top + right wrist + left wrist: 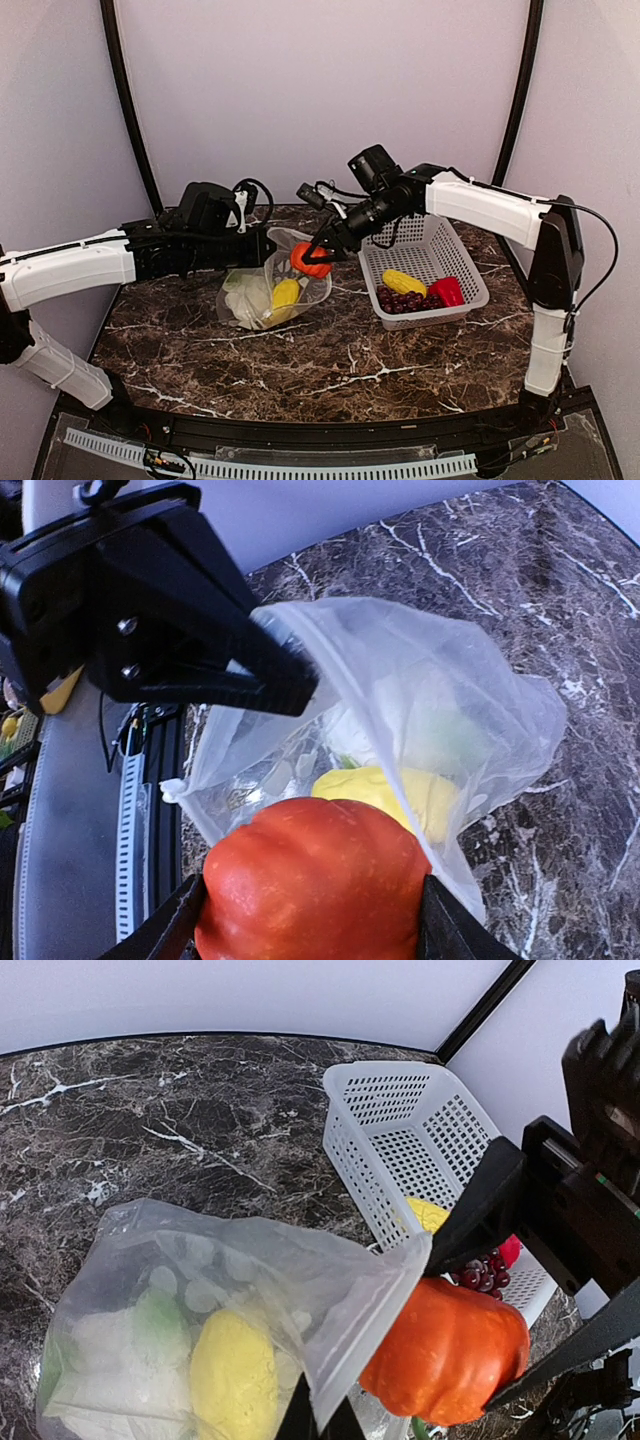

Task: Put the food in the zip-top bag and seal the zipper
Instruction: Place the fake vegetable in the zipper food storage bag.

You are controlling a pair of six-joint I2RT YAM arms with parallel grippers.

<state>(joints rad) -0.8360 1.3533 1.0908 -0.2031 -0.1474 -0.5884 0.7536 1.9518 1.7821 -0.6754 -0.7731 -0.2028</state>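
Left hand (300,687) closed, pinching the bag (470,710) rim; right hand (318,256) grips orange round toy (315,880) at bag mouth, above bench (300,370)

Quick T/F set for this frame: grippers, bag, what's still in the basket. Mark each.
1. The right gripper holds the orange round food by the mouth of the bag. True.
2. The left gripper is open, clear of the bag. False: it is shut on the bag's edge, holding the mouth up.
3. The red pepper is in the bag. False: it lies in the basket, next to the grapes.
4. A yellow piece lies inside the bag. True.
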